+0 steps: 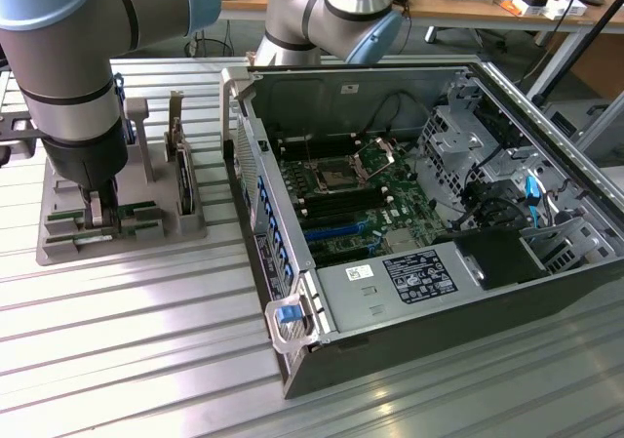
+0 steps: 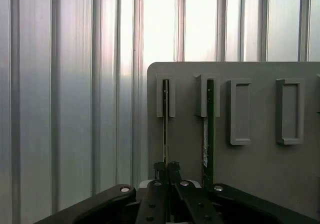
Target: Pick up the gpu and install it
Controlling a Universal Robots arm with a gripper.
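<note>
The gpu (image 2: 165, 119) stands on its edge in a slot of the grey holder (image 2: 260, 174), seen as a thin line. My gripper (image 2: 166, 166) reaches down over its near end, and the two black fingertips (image 2: 173, 170) are closing on its sides. A second green stick with a white label (image 2: 208, 134) stands in the neighbouring slot. In the exterior view the gripper (image 1: 99, 214) is lowered into the holder (image 1: 58, 248) at the exterior view's left, and the arm hides only part of the gpu there.
An open computer case (image 1: 546, 262) lies at the exterior view's right, with its motherboard (image 1: 361, 204) exposed. An upright dark card with a bracket (image 1: 178, 165) stands in the holder beside the arm. Everything rests on a ribbed metal table (image 1: 146, 360).
</note>
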